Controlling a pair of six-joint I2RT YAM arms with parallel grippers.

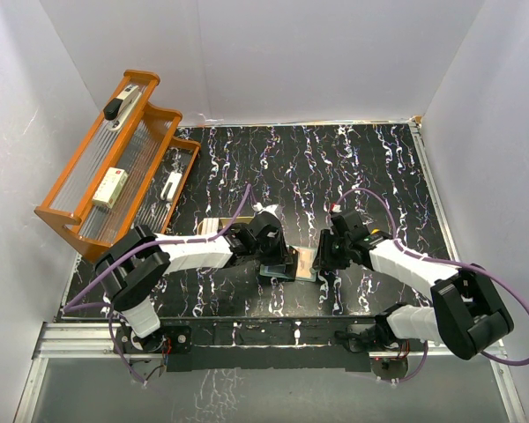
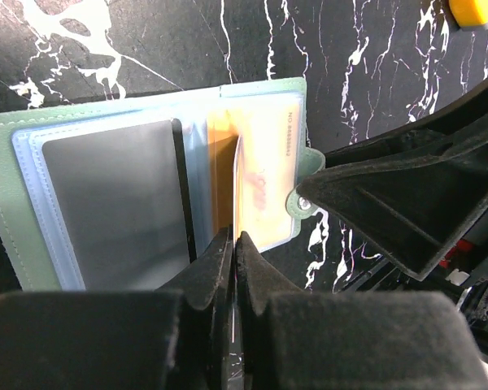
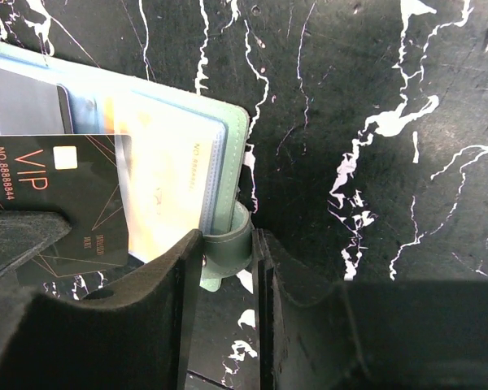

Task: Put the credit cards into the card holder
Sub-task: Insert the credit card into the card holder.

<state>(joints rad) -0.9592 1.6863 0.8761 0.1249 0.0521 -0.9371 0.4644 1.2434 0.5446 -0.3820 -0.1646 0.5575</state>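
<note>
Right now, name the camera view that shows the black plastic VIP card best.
Right wrist view: the black plastic VIP card faces the camera, lettering and number readable. The left wrist view shows only its thin edge in the left tool; in the top view it cannot be made out.

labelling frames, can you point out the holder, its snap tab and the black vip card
holder [image 2: 4, 203], left wrist view, green cover's left edge
snap tab [image 3: 228, 242], right wrist view, its green loop
vip card [image 3: 73, 203], right wrist view, middle of black face
</note>
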